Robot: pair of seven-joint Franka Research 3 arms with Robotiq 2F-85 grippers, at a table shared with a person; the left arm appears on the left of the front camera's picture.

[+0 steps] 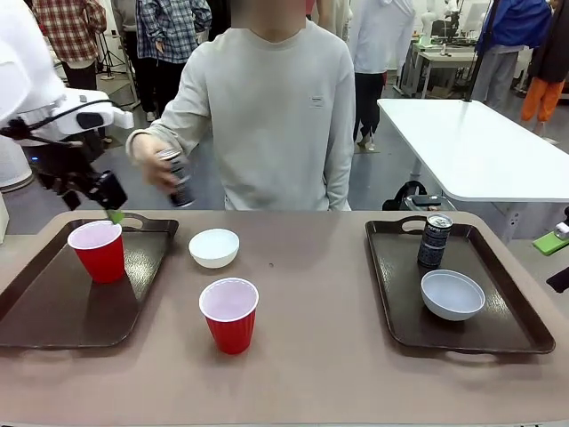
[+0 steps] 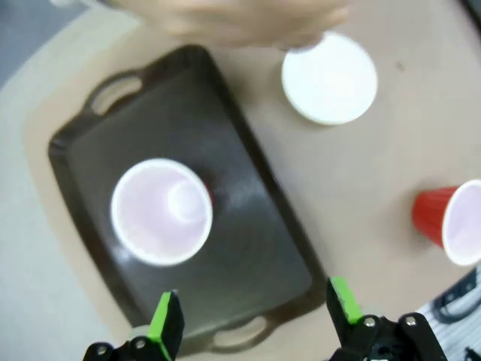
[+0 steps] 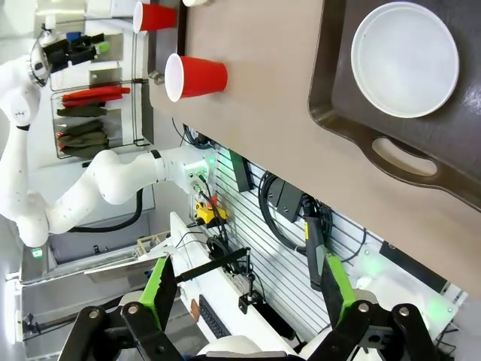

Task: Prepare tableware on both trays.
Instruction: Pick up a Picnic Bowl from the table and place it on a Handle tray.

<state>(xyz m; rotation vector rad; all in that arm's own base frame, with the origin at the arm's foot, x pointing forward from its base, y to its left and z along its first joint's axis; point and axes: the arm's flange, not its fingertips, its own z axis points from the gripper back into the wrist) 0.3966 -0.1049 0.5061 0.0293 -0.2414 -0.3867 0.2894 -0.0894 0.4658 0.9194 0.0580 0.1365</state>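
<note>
- Left robot hand [image 2: 254, 312] is hanging above the left tray [image 1: 53, 302]. Its green-padded fingers [image 2: 165, 320] are standing wide apart with nothing between them.
- First red cup [image 1: 98, 251] is standing upright on the left tray, toward the far end. White inside is showing. In the front view it is sitting just below the left robot hand, with a gap between cup and fingers.
- Second red cup [image 1: 229, 314] is standing upright on the bare bench [image 1: 338, 374], between the two trays and on neither of them.
- First white bowl [image 1: 214, 247] is resting on the bench just beside the left tray's far right corner, outside the rim.
- Person's hand [image 1: 149, 158] is gripping a dark can [image 1: 179, 185] in the air over the bench's far edge, behind the left tray. The can is leaning slightly.
- Right tray [image 1: 507, 334] is carrying the second can [image 1: 435, 240], upright near the far end, silver top up.
- Second white bowl [image 1: 452, 294] is sitting on the right tray near its middle, close to the second can. Cannot tell whether they are touching.
- Right robot hand [image 3: 248, 286] is hovering off the bench's edge, clear of the right tray, fingers spread apart and gripping nothing.
</note>
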